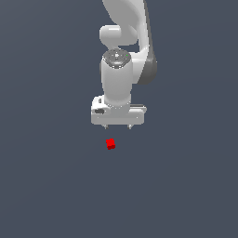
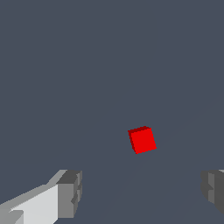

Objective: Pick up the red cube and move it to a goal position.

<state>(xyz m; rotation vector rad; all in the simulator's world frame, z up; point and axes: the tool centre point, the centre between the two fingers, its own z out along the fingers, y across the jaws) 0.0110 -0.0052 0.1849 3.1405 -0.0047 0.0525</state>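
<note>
Wrist view, nearest first: two grey fingertips (image 2: 70, 192) are sitting wide apart with nothing between them, so the gripper (image 2: 142, 192) is standing open. One fingertip is showing with part of its white finger body; the other is getting cut off by the frame edge, only a grey sliver showing.

Past the fingertips, the red cube (image 2: 142, 140) is lying on the floor (image 2: 65, 65), beyond the gap between the fingers and closer to the cut-off fingertip than to the other. It is not touching either finger. It is sitting rotated, its edges not lining up with the finger line. Three faces are showing, two darker; the rest are hidden.

Exterior view: the gripper (image 1: 118, 126) is pointing down, its white body blocking most of the fingers; only two short tips are poking out below, clearly separated. The red cube (image 1: 110, 144) is lying just below the gripper in the picture, slightly toward the exterior view's left of its middle, apart from it. Height of the gripper over the floor is hard to judge: no shadows are showing.

The arm (image 1: 122, 69) is running up out of the frame, so its base is cut off.

The floor (image 1: 46, 186) is looking flat, plain dark grey-blue, filling both views. No walls, edges or horizon are showing around the cube.
</note>
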